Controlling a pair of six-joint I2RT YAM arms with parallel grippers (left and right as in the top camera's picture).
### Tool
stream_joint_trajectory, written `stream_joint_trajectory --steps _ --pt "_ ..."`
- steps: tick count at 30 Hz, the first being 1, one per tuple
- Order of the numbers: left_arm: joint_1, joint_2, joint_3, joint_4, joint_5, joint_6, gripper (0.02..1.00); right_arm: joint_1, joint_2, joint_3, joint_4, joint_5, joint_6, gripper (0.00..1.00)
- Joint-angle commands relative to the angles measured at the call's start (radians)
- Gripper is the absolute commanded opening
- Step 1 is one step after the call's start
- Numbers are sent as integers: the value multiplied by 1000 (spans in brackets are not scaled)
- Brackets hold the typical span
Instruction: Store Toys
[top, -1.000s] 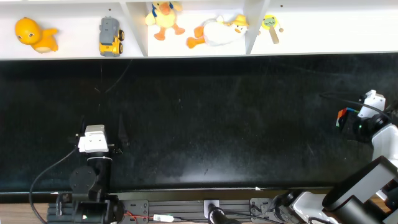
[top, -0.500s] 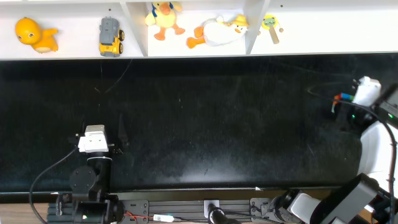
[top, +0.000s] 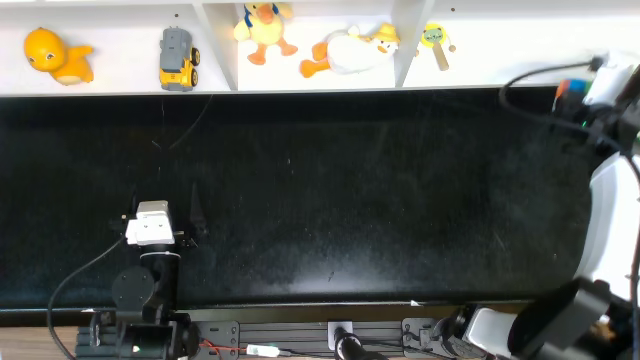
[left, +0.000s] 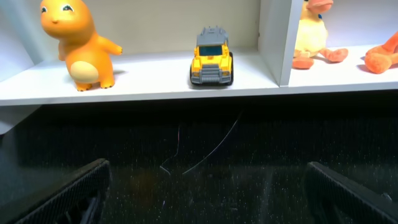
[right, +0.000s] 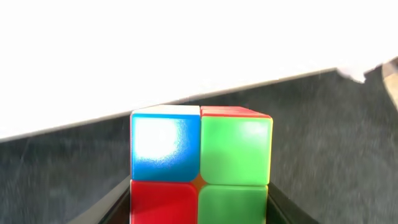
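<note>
A colour cube with blue, green and red faces sits between the fingers of my right gripper, which is shut on it. In the top view the right gripper and the cube are at the far right, by the front edge of the white shelf. My left gripper stands open and holds nothing, low over the black table near the left arm's base. It faces the shelf compartment with an orange figure and a yellow truck.
Along the shelf stand the orange figure, the yellow truck, a plush duck, a lying plush and a small green toy. White dividers split the compartments. The black table lies in front.
My right arm has carried the cube from the table's right side up towards the shelf's right end. The left arm has not moved.
</note>
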Motion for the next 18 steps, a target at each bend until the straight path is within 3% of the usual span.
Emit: stream_joint_trajectory --steps 1,18 --pt "-4 -10 -2 -2 -1 -3 996 14 98 113 -19 5 34 470" --pt "-4 -10 -2 -2 0 -3 998 137 375 400 -71 -3 49 467"
